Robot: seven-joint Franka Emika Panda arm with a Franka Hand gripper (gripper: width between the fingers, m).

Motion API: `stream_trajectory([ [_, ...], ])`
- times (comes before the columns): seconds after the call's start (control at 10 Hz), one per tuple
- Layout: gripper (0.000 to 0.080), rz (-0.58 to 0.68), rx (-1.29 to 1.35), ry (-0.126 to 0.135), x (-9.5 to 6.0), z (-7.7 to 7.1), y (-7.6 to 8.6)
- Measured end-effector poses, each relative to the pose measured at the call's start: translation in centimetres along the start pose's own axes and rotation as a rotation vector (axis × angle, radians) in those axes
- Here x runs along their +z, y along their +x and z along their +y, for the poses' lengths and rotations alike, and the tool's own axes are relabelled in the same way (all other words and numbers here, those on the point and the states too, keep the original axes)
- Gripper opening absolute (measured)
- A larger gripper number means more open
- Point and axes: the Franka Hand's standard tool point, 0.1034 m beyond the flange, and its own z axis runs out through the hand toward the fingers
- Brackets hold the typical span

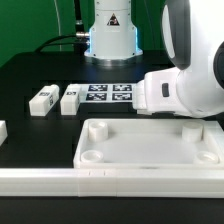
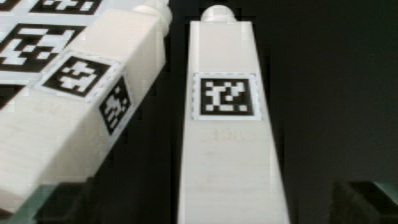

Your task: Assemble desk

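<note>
Your gripper [image 2: 205, 205], wide open over a loose leg [image 2: 222, 110], apparently holds nothing; the desk top [image 1: 140, 145] shows only empty corner sockets [image 1: 92, 156].

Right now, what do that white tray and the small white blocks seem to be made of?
Tray top: probably moulded plastic, matte white, judging by its rounded rim and pressed-in corner sockets. Leg blocks: likely the same white plastic, smooth with a faint sheen up close. Their black-and-white tags look like printed stickers.
</note>
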Motion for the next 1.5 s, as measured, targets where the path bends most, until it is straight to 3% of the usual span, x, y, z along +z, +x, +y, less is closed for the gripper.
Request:
stream_trajectory([
  [0.6, 0.0649, 0.036, -0.006, -0.004, 0.9, -0.7, 1.0],
  [0.8, 0.0377, 0.036, -0.006, -0.004, 0.9, -0.7, 1.0],
  [0.9, 0.0377, 0.036, -0.006, -0.004, 0.9, -0.7, 1.0],
  [1.0, 0.0288, 0.036, -0.006, -0.004, 0.9, -0.7, 1.0],
  [1.3, 0.0288, 0.036, -0.006, -0.004, 0.9, -0.7, 1.0],
  [1.5, 0.0288, 0.054, -0.005, 0.012, -0.4, -0.4, 0.5],
])
